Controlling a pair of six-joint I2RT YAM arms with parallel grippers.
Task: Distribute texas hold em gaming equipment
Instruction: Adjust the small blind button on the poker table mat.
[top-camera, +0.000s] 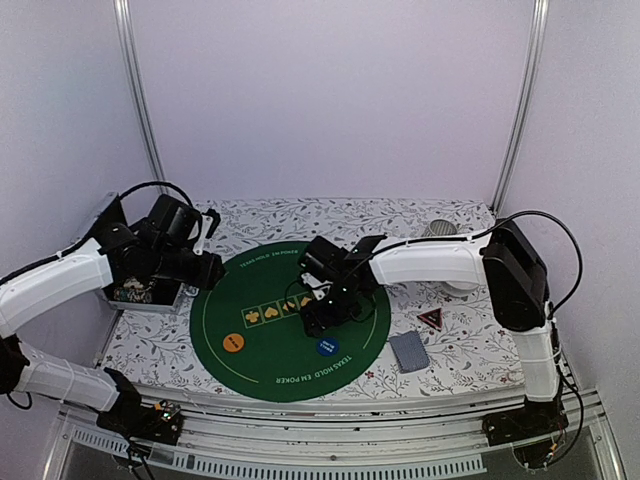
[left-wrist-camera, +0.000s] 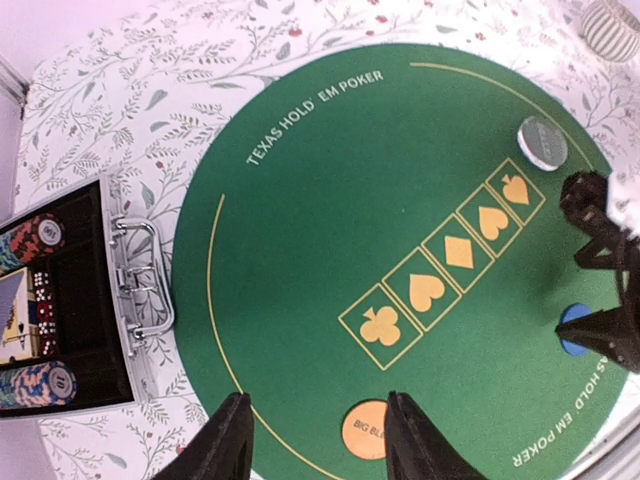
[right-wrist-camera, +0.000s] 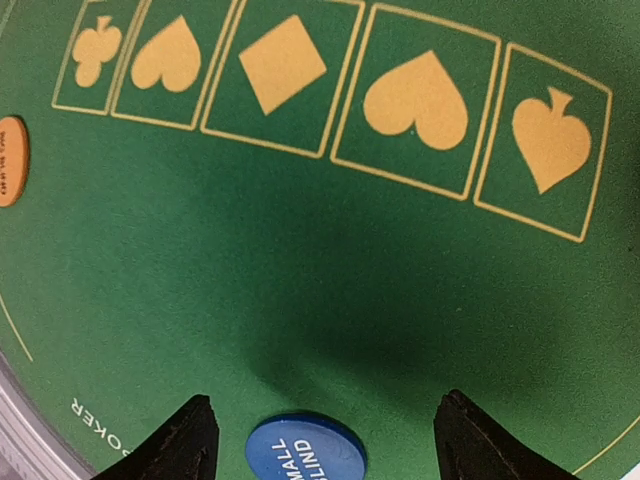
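A round green poker mat (top-camera: 280, 370) lies mid-table. On it sit an orange button (top-camera: 233, 342) and a blue button (top-camera: 327, 347). My right gripper (top-camera: 318, 320) hovers open just above the mat; in the right wrist view (right-wrist-camera: 325, 435) the blue "small blind" button (right-wrist-camera: 305, 452) lies between its fingertips, untouched. My left gripper (top-camera: 213, 270) is open and empty at the mat's left edge; in its view (left-wrist-camera: 318, 440) the orange button (left-wrist-camera: 362, 430) lies by the right finger. A clear disc (left-wrist-camera: 542, 143) lies by the spade box. A card deck (top-camera: 408, 351) and a red-black triangle marker (top-camera: 430, 319) lie right of the mat.
An open black case (left-wrist-camera: 90, 300) with stacked striped chips (left-wrist-camera: 38, 384) and dice stands left of the mat. A ribbed grey cup (top-camera: 438, 229) stands at the back right, with a white bowl (top-camera: 462, 286) partly hidden behind the right arm. White walls close in the table.
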